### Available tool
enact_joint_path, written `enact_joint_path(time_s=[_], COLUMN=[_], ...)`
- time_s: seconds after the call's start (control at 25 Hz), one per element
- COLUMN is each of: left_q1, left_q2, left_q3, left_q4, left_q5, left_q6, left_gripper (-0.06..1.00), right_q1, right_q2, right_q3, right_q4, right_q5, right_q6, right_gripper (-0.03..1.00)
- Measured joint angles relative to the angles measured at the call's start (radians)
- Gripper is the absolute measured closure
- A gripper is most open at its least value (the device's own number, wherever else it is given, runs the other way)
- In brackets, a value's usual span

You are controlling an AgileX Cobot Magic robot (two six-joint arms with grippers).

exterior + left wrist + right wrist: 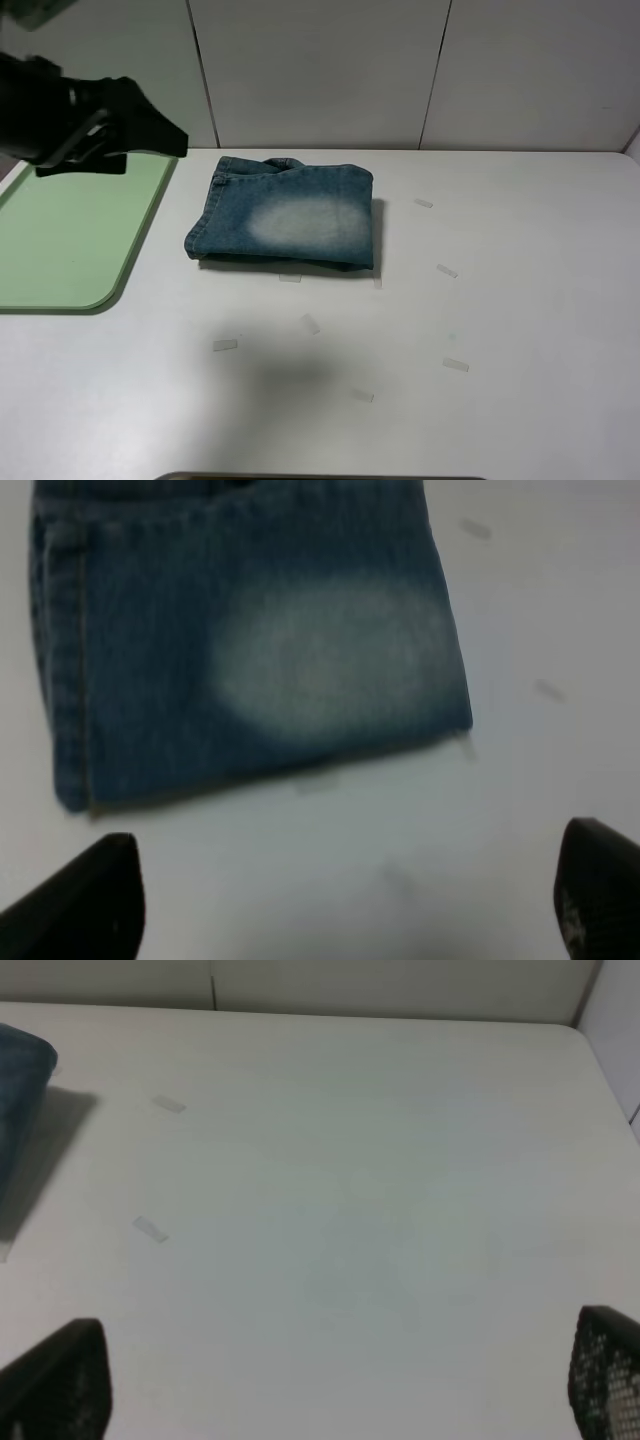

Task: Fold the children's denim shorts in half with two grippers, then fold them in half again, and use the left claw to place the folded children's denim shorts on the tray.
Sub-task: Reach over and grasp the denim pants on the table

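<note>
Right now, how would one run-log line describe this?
shorts: folded, on table | tray: no shorts | left claw: open, above table near shorts | right claw: open, holding nothing

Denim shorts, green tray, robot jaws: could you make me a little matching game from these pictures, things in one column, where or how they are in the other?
Things:
1. children's denim shorts
2. tray
3. left claw
4. right gripper

States:
A. open, over bare white table, shorts only at the picture's edge
B. folded, lying on the table beside the tray
C. pale green, nothing lying on it
D. open, empty, facing the folded denim

Pairs: 1-B, 2-C, 3-D, 4-A
</note>
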State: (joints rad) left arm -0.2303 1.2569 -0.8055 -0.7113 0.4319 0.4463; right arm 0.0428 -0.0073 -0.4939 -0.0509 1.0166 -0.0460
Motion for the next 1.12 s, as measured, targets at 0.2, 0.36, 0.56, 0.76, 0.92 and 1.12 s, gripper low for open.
enact_joint_path(time_s=[0.2, 0.36, 0.56, 0.76, 0.92, 1.12], left_q1=[0.014, 0.065, 0.098, 0.100, 0.100, 0.100], left_q2=[0.233, 0.368, 0.491, 0.605, 0.673, 0.730], left_q3=[-0.117, -0.160, -0.184, -0.227, -0.250, -0.286], left_q4=[-0.069, -0.075, -0.076, -0.076, -0.077, -0.077], left_q5=[-0.027, -0.054, -0.097, -0.119, -0.172, -0.245], left_q6=[0.069, 0.071, 0.081, 0.097, 0.109, 0.122], left_gripper=[0.13, 0.13, 0.14, 0.15, 0.15, 0.15], right_q1=[0.000, 0.000, 0.000, 0.000, 0.000, 0.000], right_q2=[0.000, 0.000, 0.000, 0.000, 0.000, 0.000], right_q3=[0.000, 0.000, 0.000, 0.000, 0.000, 0.000], right_q4=[0.000, 0.000, 0.000, 0.000, 0.000, 0.000], right_q5=[0.000, 0.000, 0.000, 0.000, 0.000, 0.000], right_q6=[0.000, 0.000, 0.000, 0.000, 0.000, 0.000], right_gripper=[0.27, 0.27, 0.27, 0.27, 0.27, 0.27])
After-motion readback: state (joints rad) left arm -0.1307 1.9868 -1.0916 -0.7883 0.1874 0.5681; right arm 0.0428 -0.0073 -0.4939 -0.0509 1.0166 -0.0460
